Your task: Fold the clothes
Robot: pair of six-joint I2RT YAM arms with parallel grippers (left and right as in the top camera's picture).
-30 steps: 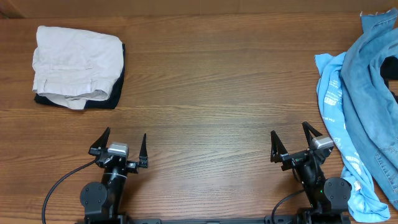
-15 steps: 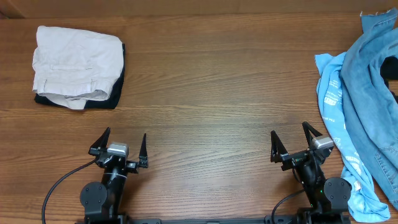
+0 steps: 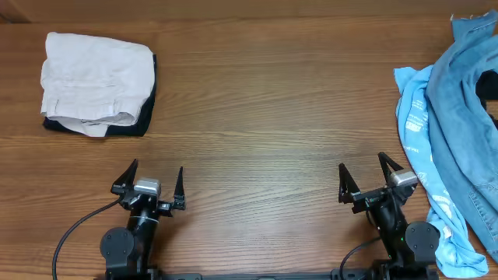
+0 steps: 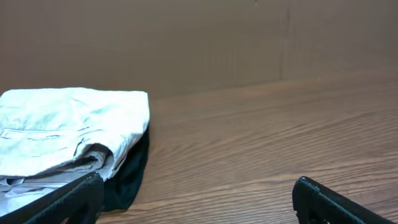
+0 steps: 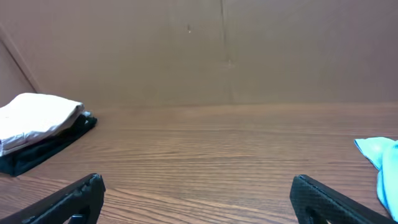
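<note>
nothing has moved since the earlier frames: the khaki shorts lie folded on top of a black folded garment, well ahead of the left hand and slightly to its left. the left hand and the right hand hover well above the surface, fingers spread wide, holding nothing. blue denim and a light-blue garment lie heaped just right of the right hand.

Khaki shorts — pale beige, folded into a squarish, rumpled bundle w/ layered edges showing on the near side. They lie flat at the table's far-left area, stacked on a black folded garment — its dark edge peeks out at the near & right sides.
</note>
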